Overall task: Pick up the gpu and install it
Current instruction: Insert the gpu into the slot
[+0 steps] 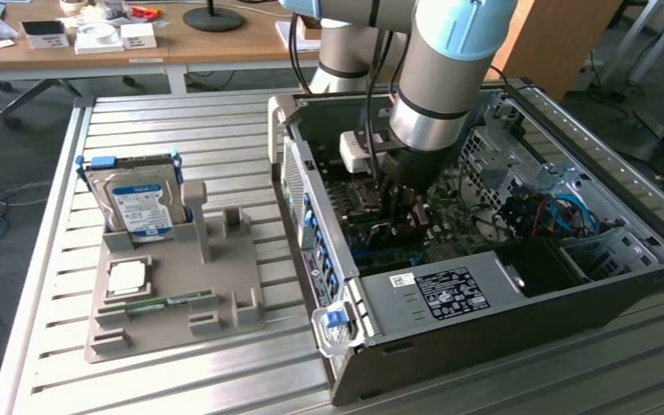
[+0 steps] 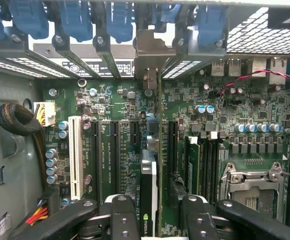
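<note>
The gpu [image 2: 149,195], a thin green card seen edge-on with a black heatsink face and a silver metal bracket [image 2: 148,52] at its far end, is standing upright over the green motherboard [image 2: 224,105] inside the open computer case [image 1: 609,294]. The gripper [image 2: 153,215] has the card between its open black fingers [image 2: 122,215]. A white slot [image 2: 75,157] is lying well apart from the card.

Slatted table [image 1: 194,121]: PC case [image 1: 609,285], tray [image 1: 159,320].
</note>
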You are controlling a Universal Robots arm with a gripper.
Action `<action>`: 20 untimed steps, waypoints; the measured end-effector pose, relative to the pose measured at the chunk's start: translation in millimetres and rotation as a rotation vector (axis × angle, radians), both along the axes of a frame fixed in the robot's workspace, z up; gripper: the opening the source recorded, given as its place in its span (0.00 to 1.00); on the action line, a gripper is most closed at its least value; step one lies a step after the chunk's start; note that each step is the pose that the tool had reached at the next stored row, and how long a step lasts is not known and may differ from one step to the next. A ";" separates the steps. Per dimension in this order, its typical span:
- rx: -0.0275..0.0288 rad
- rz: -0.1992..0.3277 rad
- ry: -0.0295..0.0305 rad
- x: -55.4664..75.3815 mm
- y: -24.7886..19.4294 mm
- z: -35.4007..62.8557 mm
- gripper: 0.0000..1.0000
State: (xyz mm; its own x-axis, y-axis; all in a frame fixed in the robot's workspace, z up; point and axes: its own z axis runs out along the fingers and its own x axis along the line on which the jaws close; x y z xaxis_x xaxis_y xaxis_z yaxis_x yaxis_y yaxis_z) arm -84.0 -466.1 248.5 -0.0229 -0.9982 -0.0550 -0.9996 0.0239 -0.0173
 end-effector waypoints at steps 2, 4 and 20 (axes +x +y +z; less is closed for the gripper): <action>0.0000 0.000 0.0000 0.0 0.0 0.0 0.40; 0.0000 0.000 0.0000 0.0 0.0 0.0 0.40; -0.0001 0.000 0.0000 0.0 0.0 0.0 0.27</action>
State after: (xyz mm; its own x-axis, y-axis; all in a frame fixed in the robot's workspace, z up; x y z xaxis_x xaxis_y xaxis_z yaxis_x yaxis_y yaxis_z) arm -84.0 -466.1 248.5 -0.0230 -0.9982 -0.0549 -0.9996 0.0240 -0.0173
